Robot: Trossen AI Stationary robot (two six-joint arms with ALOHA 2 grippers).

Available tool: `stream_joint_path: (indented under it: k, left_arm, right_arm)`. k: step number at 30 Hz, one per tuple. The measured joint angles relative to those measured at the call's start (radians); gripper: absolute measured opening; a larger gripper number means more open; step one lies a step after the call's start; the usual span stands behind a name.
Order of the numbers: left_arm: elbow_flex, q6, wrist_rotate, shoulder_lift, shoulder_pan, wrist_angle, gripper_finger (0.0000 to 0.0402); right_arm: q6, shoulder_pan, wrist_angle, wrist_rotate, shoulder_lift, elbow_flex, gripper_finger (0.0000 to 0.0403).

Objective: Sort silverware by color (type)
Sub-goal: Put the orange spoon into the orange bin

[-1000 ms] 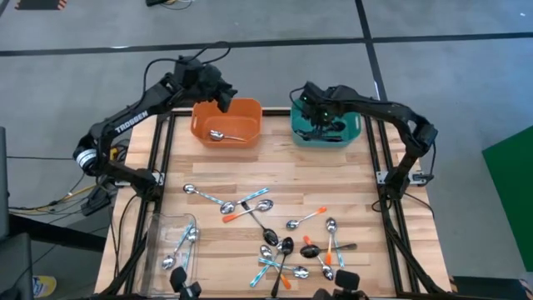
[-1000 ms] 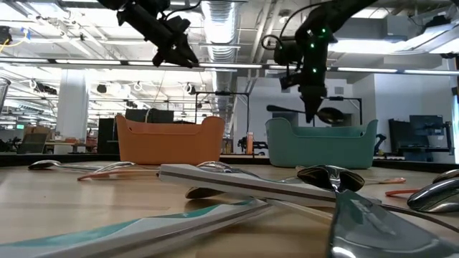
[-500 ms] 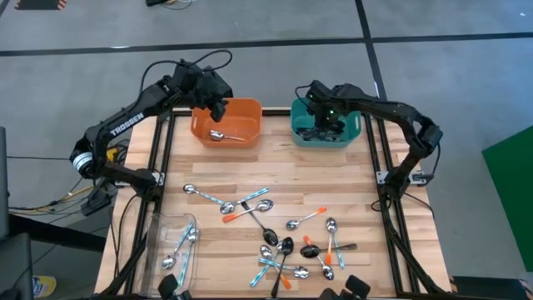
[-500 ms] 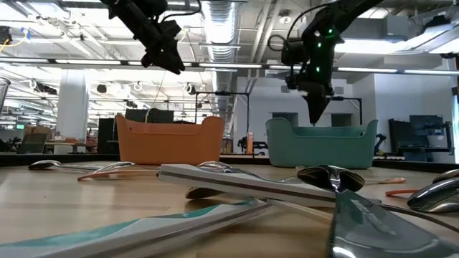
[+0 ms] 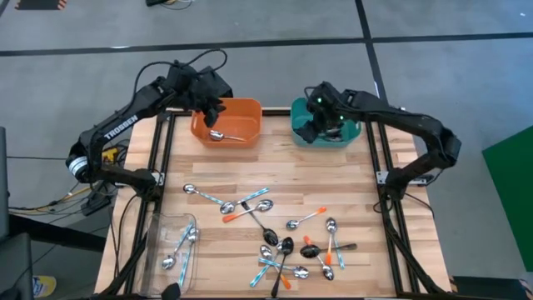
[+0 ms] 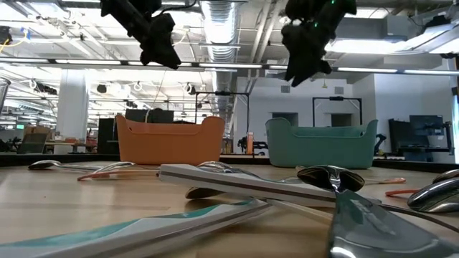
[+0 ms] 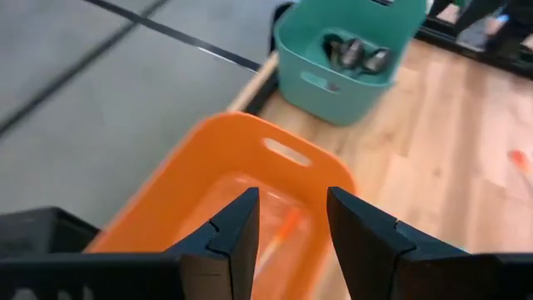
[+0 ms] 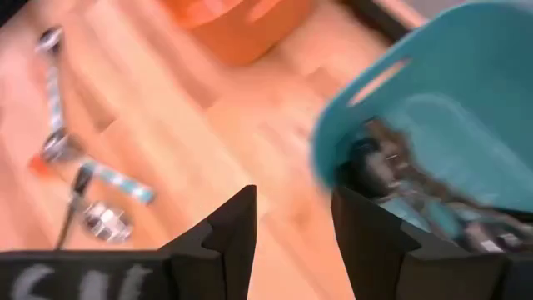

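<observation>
Wooden slats form the surface [image 5: 333, 179], framed in black rails, with grey floor around it in the high view. Two bins are set along the far edge: an orange bin [image 5: 238, 112] to the left, in which one spoon [image 5: 223, 135] is seen, and a teal bin [image 5: 350, 133] to the right, in which dark spoons [image 7: 358, 57] are lying. A clear tray [image 5: 156, 242] with a few spoons is placed at the near left corner. Most of the silverware [image 5: 283, 242] is scattered unsorted over the near middle of the surface, orange, light-blue and dark handles mixed together.

The right pincer [image 8: 291, 242] is held above the teal bin's near left rim. A second ago a dark spoon was gripped in it over that bin; now its jaws are parted and empty, so that spoon is judged to have been dropped in. The left pincer [image 7: 291, 233] is held over the orange bin's far left edge, parted and empty as before. Many spoons remain to be sorted.
</observation>
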Motion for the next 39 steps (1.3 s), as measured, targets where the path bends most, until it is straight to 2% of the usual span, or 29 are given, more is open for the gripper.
stream_joint_path:
  k: [4,9,13,17,21,27,31,39]
  left_arm:
    - [-0.004,-0.027,0.038,0.0,-0.039,-0.061,0.0123]
    - [-0.004,-0.103,0.008,0.0,-0.154,-0.149,0.0107]
    - [-0.004,-0.206,-0.076,0.0,-0.288,-0.15,0.0091]
    - [-0.004,-0.28,-0.188,0.002,-0.418,-0.133,0.008]
    - [-0.004,-0.408,-0.254,0.005,-0.503,-0.117,0.0076]
    - [-0.004,-0.605,-0.3,0.005,-0.59,-0.121,0.0075]
    - [-0.005,-0.709,-0.319,-0.008,-0.668,-0.158,0.0075]
    - [-0.004,-0.867,-0.496,-0.058,-0.82,-0.224,0.0075]
  right_arm:
    - [0.003,0.095,-0.025,-0.002,-0.003,0.0,0.0175]
    - [-0.006,0.227,-0.004,-0.021,-0.004,-0.039,0.0175]
    - [0.011,0.326,0.058,-0.064,-0.024,-0.153,0.0175]
    - [0.115,0.432,0.119,-0.077,-0.072,-0.298,0.0175]
    - [0.175,0.561,0.174,-0.03,-0.107,-0.406,0.0175]
    - [0.014,0.747,0.256,0.075,-0.054,-0.474,0.0175]
    - [-0.057,0.799,0.298,0.107,0.014,-0.475,0.0175]
    - [-0.146,0.793,0.387,0.108,0.129,-0.475,0.0175]
